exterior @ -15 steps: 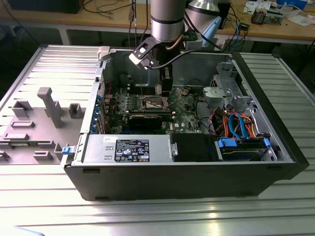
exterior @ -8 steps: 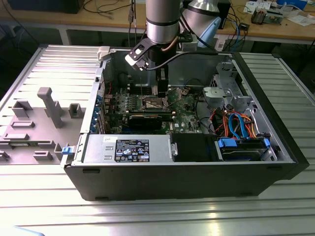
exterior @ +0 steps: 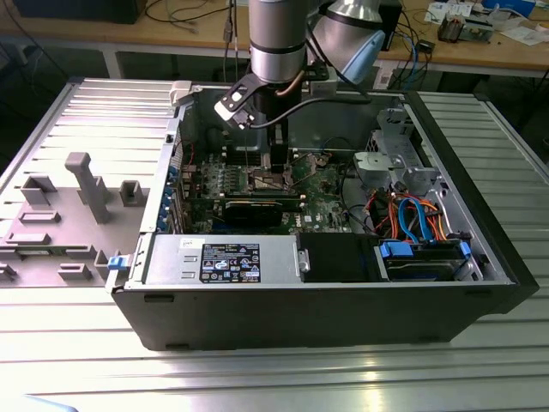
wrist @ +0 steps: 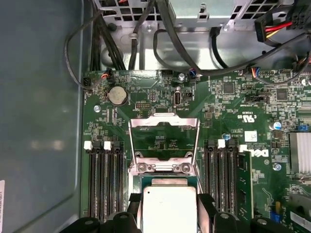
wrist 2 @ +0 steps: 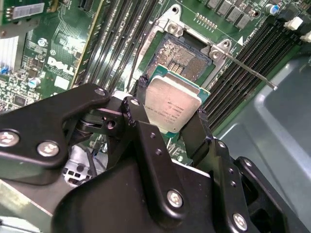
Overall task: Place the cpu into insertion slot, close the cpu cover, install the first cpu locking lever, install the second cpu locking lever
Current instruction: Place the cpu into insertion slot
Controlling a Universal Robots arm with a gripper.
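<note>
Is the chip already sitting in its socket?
No: in the second wrist view the gripper holds the cpu, and the insertion slot lies bare.

Ribbed silver-grey metal bench, slats running across, bright glare along its near edge. A grey fixture plate with upright blocks lies at the bench's edge on the exterior view's left. Beyond the far edge stands a wooden desk on white legs, with loose cables and papers on top. It is dark under the desk.
</note>
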